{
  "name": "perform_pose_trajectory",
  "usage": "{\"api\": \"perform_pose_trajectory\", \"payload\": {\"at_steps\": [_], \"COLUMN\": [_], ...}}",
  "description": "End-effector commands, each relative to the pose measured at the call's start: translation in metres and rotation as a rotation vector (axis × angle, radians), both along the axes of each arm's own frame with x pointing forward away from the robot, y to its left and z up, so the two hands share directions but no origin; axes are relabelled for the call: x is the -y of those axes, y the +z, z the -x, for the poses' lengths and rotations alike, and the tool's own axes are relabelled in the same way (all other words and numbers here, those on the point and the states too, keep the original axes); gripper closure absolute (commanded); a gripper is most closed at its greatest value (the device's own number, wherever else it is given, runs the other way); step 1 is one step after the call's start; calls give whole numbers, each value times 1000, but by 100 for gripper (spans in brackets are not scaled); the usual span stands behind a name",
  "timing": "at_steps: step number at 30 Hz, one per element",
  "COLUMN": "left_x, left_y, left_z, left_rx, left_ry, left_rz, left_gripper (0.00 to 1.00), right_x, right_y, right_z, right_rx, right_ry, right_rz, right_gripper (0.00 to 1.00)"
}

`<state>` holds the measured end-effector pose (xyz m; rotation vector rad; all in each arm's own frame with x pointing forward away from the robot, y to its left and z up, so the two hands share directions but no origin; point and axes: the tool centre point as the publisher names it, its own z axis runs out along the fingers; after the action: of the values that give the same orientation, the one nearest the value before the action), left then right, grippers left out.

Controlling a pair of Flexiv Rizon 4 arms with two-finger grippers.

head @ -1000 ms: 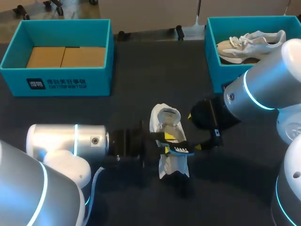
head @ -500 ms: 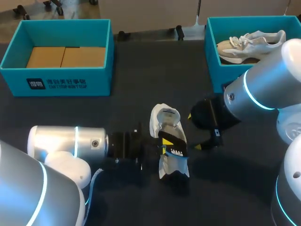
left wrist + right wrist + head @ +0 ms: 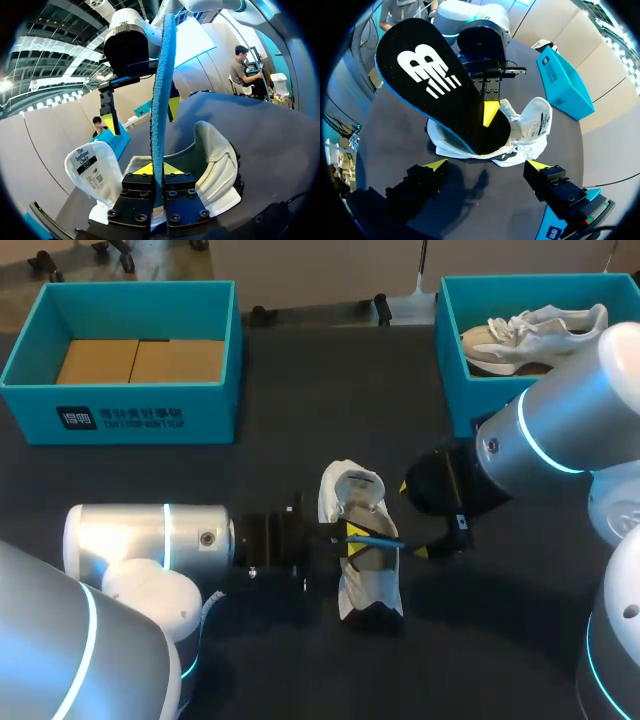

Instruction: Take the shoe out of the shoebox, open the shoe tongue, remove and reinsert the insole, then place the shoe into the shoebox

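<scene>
A white shoe [image 3: 351, 491] lies in the middle of the dark desk [image 3: 300, 420]. The left arm [image 3: 150, 540] comes in from the left side. The left jaws pinch a thin insole [image 3: 382, 539] with a blue edge and hold it on its side over the shoe. The right arm [image 3: 555, 440] comes in from the right side. The right jaws stand wide apart just beside the shoe. At the far left is the left box [image 3: 130, 420], blue, with brown card [image 3: 140, 360] inside. The right box [image 3: 465, 405], also blue, holds a second shoe [image 3: 530, 330].

Insole [image 3: 437, 90] black, white logo, blue edge; shoe [image 3: 372, 592] white; shoebox [image 3: 215, 408] teal.
</scene>
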<state>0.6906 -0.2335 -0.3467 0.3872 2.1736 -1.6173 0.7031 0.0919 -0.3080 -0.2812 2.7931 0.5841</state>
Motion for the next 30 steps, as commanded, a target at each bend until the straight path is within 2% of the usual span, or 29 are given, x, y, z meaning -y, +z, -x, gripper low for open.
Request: {"api": "perform_pose_trajectory", "payload": {"at_steps": [1, 6, 10, 11, 12, 14, 16, 22, 30], "left_x": [-2, -1, 3, 5, 7, 11, 14, 19, 9], "left_y": [4, 10, 14, 15, 14, 13, 10, 1, -8], "left_z": [5, 13, 16, 17, 18, 19, 19, 13, -3], "left_rx": [-5, -7, -8, -9, -9, -8, -12, 10, 40], "left_ry": [-10, -31, -44, -52, -53, -64, -66, -59, -16], "left_rz": [0, 9, 12, 9, 7, -12, -17, -46, -81], "left_gripper": [69, 67, 70, 73, 81, 87, 100, 100, 100], "right_x": [0, 0, 0, 0, 0, 0, 0, 0, 0], "right_y": [-1, -1, -1, -1, -1, -1, -1, -1, -1], "right_z": [1, 1, 1, 1, 1, 1, 1, 1, 1], "right_rx": [2, 2, 2, 2, 2, 2, 2, 2, 2], "right_ry": [0, 0, 0, 0, 0, 0, 0, 0, 0], "right_rz": [-2, -2, -2, -2, -2, -2, -2, -2, -2], "right_gripper": [0, 0, 0, 0, 0, 0, 0, 0, 0]}}
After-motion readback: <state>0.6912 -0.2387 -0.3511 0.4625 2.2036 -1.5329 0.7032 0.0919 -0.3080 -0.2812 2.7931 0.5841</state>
